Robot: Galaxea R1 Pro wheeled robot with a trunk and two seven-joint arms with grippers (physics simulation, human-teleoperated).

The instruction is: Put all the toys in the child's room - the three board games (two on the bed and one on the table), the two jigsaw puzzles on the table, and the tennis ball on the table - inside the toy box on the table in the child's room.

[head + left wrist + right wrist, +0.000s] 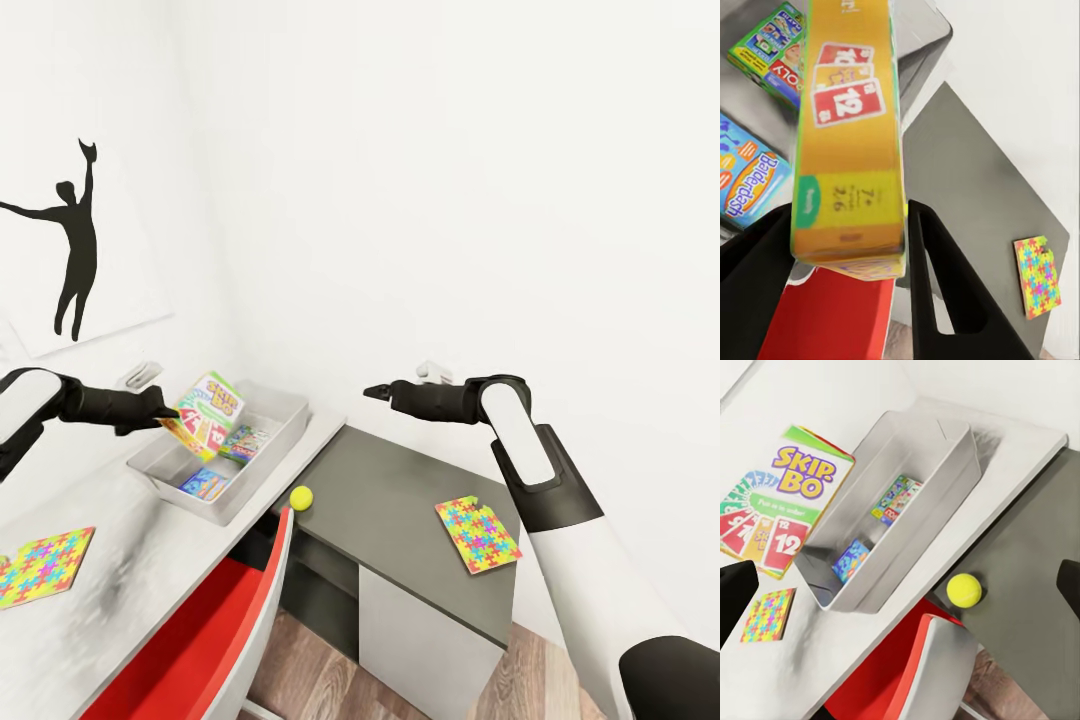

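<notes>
Right wrist view alone: tennis ball (964, 589) beside toy box (960, 472).

Light grey toy box (285, 420); red, orange and green SKIP-BO box (205, 414) with purple lettering; blue game box (204, 484); green-edged game box (243, 442), print perhaps multicoloured; yellow-green ball (301, 497); jigsaw puzzles (477, 534) patterned yellow, pink, blue, orange.

Toy box (283, 412) half free; two game boxes (226, 460) occupy floor.
</notes>
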